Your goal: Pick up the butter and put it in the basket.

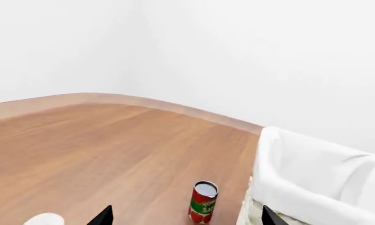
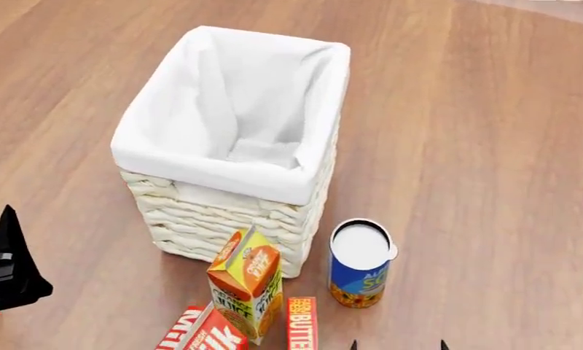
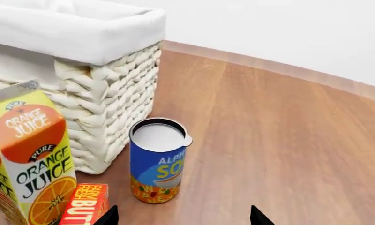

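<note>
The butter (image 2: 302, 324) is a slim red-orange box with white lettering, lying flat on the wooden floor at the near edge of the head view, in front of the basket (image 2: 235, 197). It also shows in the right wrist view (image 3: 84, 206), beside the orange juice carton. The basket is a large woven wicker one with a white cloth liner; it also shows in the right wrist view (image 3: 106, 89) and the left wrist view (image 1: 312, 173). My right gripper (image 3: 182, 218) is open and empty, just right of the butter. My left gripper (image 1: 184, 218) is open and empty, left of the basket.
An orange juice carton (image 2: 245, 281) stands upright in front of the basket. A blue alphabet soup can (image 2: 360, 264) stands right of it. A red-and-white milk carton (image 2: 202, 334) lies at the near edge. A red tomato sauce can (image 1: 203, 201) stands near the left gripper.
</note>
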Available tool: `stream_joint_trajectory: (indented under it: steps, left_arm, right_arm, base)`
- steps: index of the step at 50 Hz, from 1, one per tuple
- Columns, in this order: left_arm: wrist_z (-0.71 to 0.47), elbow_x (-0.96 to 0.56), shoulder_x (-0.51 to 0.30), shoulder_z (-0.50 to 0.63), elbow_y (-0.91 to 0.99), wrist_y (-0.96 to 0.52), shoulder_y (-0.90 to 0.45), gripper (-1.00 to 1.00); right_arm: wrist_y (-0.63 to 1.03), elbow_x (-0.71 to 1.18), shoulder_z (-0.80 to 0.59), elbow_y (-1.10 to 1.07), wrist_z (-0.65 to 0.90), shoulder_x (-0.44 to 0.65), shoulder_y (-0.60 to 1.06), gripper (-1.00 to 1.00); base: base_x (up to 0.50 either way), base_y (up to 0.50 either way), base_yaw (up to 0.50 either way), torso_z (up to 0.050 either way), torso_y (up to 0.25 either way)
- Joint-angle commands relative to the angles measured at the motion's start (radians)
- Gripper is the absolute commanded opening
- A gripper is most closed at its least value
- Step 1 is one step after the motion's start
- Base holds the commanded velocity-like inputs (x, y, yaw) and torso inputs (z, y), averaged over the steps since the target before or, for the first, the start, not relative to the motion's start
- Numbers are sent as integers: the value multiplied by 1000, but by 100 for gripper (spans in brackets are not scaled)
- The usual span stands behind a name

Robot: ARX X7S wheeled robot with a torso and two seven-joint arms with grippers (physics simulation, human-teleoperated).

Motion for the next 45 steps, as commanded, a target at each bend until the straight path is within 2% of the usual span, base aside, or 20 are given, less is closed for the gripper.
stream_joint_trajectory:
  steps: [1,21,28,35,45]
  left_arm:
    - [1,2,-6,4,2,14,3,100]
    - [-14,-13,-6,-2,0,19,-2,100]
    - [-21,-33,-10,-5,-3,-4,-5,100]
    - [-29,-33,-19,-1,19,-12,9,100]
    - [-45,-56,-31,-12,65,-35,30,100]
  right_arm:
    - [1,6,-4,1,7,6,1,100]
    - [5,16,-14,1,18,16,6,100]
    - [-16,40,-29,21,-13,18,12,100]
    - [-86,89,-73,31,-108,31,11,100]
    - [-77,107,-120,44,-156,39,16,100]
  base:
    - [0,0,0,3,-250]
    - [0,0,0,3,-244]
    - [0,0,0,0,0]
    - [0,0,0,0,0]
    - [0,0,0,0,0]
